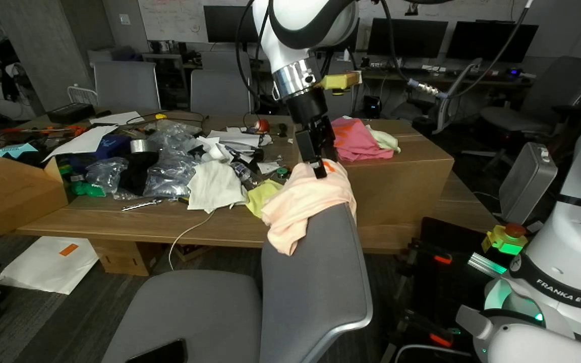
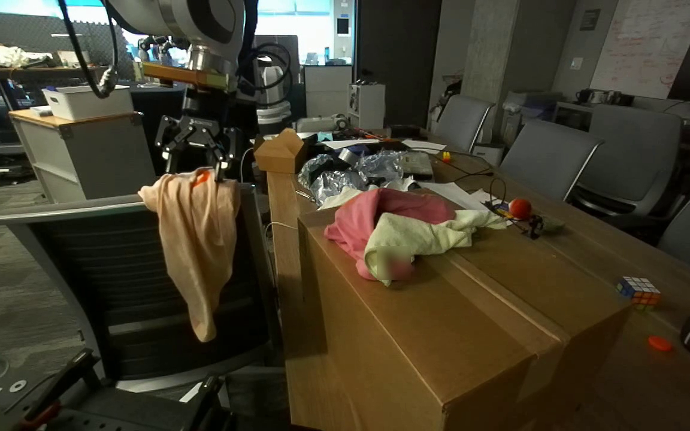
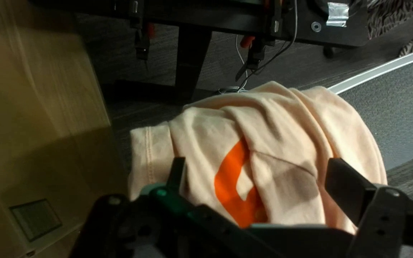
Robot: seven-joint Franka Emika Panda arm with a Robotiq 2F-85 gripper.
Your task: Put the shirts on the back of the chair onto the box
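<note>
The hand [image 2: 194, 170] hangs, fingers [image 3: 348, 188] spread, at the top of the peach shirt [image 2: 198, 233], orange print [image 3: 226, 179] between them in the wrist view! It drapes over the back of the chair [image 2: 108, 275], nine o'clock in an exterior view. Three o'clock from it: the box [image 2: 441, 311] on the table [image 2: 596, 251], pink cloth [image 2: 354, 218] and pale yellow cloth [image 2: 420, 233] heaped on top!

A very messy wooden surface [image 1: 240, 227]
See-through plastic [image 1: 172, 169] lies in a crinkly heap. In an exterior view, a puzzle cube [image 2: 638, 291] sits near a flat orange disc [image 2: 659, 343], and a red ball [image 2: 520, 209] sits farther back.
</note>
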